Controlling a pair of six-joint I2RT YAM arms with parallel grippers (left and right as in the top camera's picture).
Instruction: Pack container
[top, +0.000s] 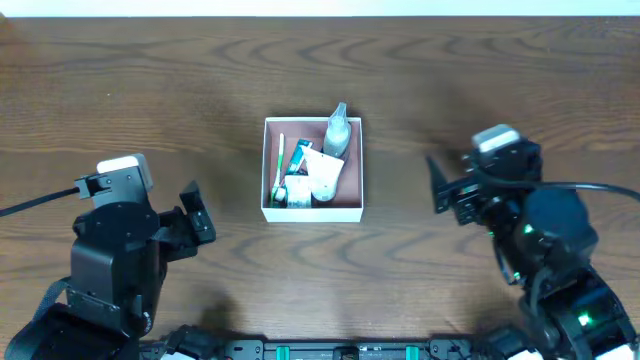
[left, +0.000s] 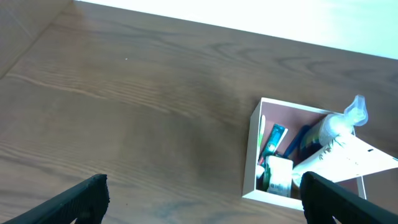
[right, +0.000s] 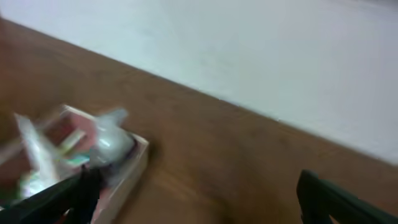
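The container (top: 352, 200) is a square white-walled box with a pinkish-brown floor, at the table's middle. It holds a clear spray bottle (top: 336, 132), a white tube (top: 324, 176), a blue-green toothpaste tube (top: 298, 158), a thin stick and a small jar. It shows in the left wrist view (left: 251, 155) and blurred in the right wrist view (right: 134, 163). My left gripper (top: 198, 212) is open and empty, left of the box; its fingers show in the left wrist view (left: 205, 198). My right gripper (top: 444, 188) is open and empty, right of the box; it also shows in the right wrist view (right: 199, 202).
The brown wooden table (top: 150, 90) runs to a white wall at the back. Both arm bases stand at the near edge, with a black cable (top: 40, 200) at the left.
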